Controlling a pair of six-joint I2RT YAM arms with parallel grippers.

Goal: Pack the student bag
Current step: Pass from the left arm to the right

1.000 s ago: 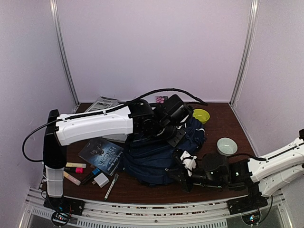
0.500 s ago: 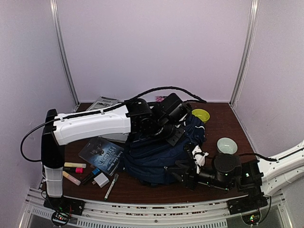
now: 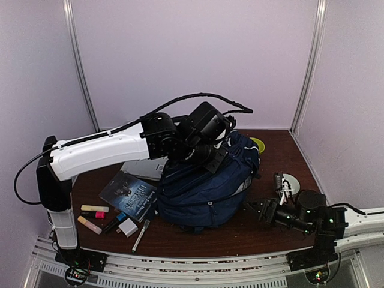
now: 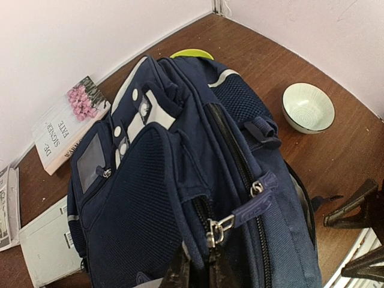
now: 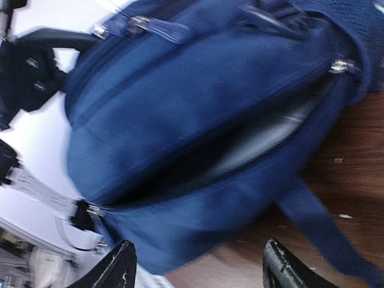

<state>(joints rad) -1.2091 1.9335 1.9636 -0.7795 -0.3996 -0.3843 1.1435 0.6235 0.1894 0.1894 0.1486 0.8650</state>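
The navy backpack stands in the middle of the brown table. The left gripper is clenched on the fabric at its top, beside a zipper. The right gripper hovers low just right of the backpack, released and empty, facing an unzipped pocket.

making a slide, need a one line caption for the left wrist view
Left gripper pinching the navy student bag, pale bowl and book on the table beside it

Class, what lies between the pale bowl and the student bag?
Only bare brown table separates the pale bowl from the student bag, shown in the left wrist view.
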